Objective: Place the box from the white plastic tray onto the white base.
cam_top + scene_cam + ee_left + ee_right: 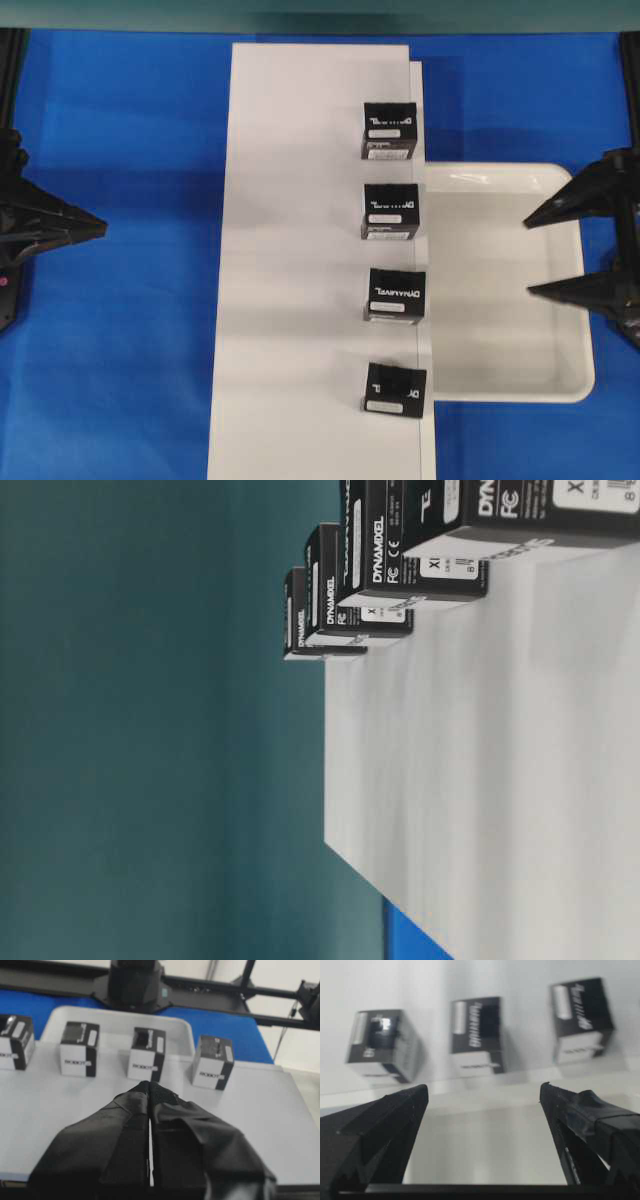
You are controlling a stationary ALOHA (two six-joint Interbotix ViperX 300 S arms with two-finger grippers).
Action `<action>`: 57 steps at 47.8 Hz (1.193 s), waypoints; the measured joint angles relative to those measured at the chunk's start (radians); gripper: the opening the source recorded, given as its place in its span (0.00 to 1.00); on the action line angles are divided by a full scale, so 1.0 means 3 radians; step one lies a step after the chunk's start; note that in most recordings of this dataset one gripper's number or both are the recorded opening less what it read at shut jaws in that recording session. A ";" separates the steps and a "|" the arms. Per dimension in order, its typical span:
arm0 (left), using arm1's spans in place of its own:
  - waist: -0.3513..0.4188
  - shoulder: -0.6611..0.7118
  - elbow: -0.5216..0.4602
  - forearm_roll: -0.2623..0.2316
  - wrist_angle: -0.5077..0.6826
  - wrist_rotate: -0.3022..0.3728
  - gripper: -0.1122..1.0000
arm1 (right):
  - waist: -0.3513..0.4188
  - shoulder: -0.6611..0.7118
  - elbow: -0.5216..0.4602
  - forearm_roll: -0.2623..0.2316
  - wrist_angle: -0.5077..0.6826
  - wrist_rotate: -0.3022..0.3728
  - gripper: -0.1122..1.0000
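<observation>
Box [394, 387] on the base [300, 260], last of four in a row along the edge nearest the tray [505, 345], touching no fingers. Right gripper [545, 252] over the tray's far side, fingers [562, 203] spread wide, holding nothing, pointing toward the row. Left gripper [100, 226] well back from the base's other side, pads pressed together, holding nothing.

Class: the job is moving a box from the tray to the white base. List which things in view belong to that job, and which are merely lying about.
Belonging to the job:
- small black cuboid box, logo-lettered top, on the base
- shallow glossy white plastic tray
- long flat matte white base board
- right gripper, open

Lying about:
- three other black logo-lettered boxes on the board
- blue table cover
</observation>
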 measured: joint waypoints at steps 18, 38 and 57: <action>-0.0010 -0.0010 0.0020 -0.0005 0.0010 -0.0015 0.08 | -0.0343 -0.0910 0.0557 0.0000 -0.0087 0.0015 0.98; -0.0010 -0.0010 0.0020 0.0000 0.0005 0.0036 0.08 | -0.0378 -0.1237 0.0828 0.0000 -0.0123 0.0000 0.98; -0.0010 -0.0015 0.0020 0.0000 -0.0020 0.0102 0.08 | -0.0378 -0.1340 0.0926 0.0000 -0.0368 -0.0015 0.98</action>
